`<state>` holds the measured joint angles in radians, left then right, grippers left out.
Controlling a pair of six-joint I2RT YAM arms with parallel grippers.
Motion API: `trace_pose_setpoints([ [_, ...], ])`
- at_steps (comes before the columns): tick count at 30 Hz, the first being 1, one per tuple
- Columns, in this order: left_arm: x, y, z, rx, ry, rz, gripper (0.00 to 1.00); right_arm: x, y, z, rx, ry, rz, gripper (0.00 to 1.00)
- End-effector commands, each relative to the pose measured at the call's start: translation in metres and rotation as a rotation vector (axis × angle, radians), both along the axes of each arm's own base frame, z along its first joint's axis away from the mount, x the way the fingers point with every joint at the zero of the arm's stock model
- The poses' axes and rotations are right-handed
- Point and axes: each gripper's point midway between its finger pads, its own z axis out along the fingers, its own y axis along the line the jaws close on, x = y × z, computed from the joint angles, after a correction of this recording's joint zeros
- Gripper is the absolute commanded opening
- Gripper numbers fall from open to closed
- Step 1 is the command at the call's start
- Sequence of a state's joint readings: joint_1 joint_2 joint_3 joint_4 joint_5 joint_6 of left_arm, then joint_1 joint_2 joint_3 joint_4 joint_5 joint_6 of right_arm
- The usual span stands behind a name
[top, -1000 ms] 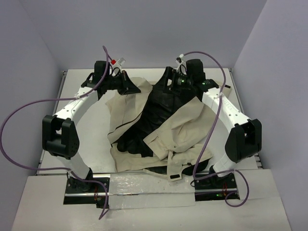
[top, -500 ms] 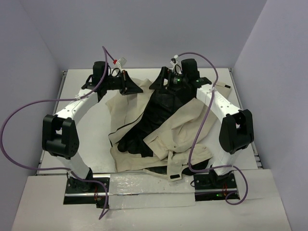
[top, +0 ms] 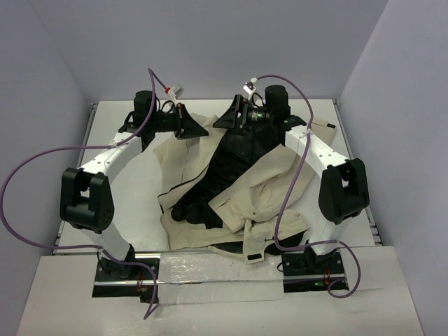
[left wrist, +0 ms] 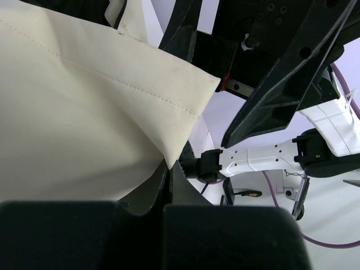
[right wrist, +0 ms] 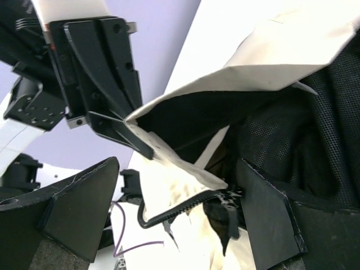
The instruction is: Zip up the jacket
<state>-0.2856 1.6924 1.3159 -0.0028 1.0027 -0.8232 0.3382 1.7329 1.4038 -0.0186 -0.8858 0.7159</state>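
The beige jacket (top: 269, 175) lies open on the table, its black lining (top: 234, 154) facing up. My left gripper (top: 196, 130) is shut on the jacket's far left corner and holds that beige flap (left wrist: 101, 107) lifted; the jaws pinch its tip (left wrist: 170, 164). My right gripper (top: 222, 120) is open, just right of the left one, above the lining's top edge. In the right wrist view its spread fingers (right wrist: 73, 216) flank a hanging edge with black zipper teeth (right wrist: 180, 211) without touching it. The left gripper (right wrist: 107, 112) shows there too, holding the flap.
The jacket's right half is folded over towards the near edge, a sleeve (top: 255, 241) bunched at the front. A dark zipper line (top: 183, 180) runs down the left panel. Purple cables (top: 28, 175) loop off both arms. Walls close in the table (top: 133, 203).
My right gripper has swung left, from over the lining's top right towards the left gripper. The left gripper has kept its hold on the corner and hardly moved.
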Motion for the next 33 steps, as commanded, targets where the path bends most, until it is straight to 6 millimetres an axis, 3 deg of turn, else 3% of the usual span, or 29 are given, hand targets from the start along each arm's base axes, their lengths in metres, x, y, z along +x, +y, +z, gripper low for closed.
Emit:
trace_pose_setpoints([
  [1,-0.005,0.004,0.029,-0.041,-0.1,-0.018,0.0,-0.012,0.003,0.028,0.049,-0.096,0.06,0.88],
  [11,0.006,0.009,0.013,-0.033,-0.075,-0.009,0.0,-0.014,0.001,0.02,0.045,-0.069,0.033,0.59],
  [21,0.0,0.01,0.002,-0.024,-0.063,-0.033,0.0,0.002,-0.003,0.021,0.034,-0.061,-0.069,0.32],
  [25,-0.002,0.011,-0.004,-0.01,-0.055,-0.029,0.0,0.001,-0.004,0.025,0.044,-0.071,-0.084,0.1],
  [28,-0.002,0.012,-0.003,-0.003,-0.062,-0.025,0.03,0.0,-0.005,0.026,0.036,-0.076,-0.087,0.0],
  [29,-0.002,0.013,-0.004,0.001,-0.064,-0.025,0.1,0.0,-0.006,0.025,0.031,-0.076,-0.088,0.0],
  [30,-0.002,0.015,-0.006,0.018,-0.058,-0.023,0.28,-0.001,-0.007,0.025,0.023,-0.084,-0.086,0.0],
  [32,-0.001,0.016,-0.002,0.042,-0.083,-0.033,0.82,-0.004,-0.008,0.027,0.011,-0.099,-0.08,0.0],
  [33,0.001,0.017,-0.004,0.063,-0.099,-0.033,0.93,-0.004,-0.009,0.029,0.004,-0.108,-0.076,0.0],
])
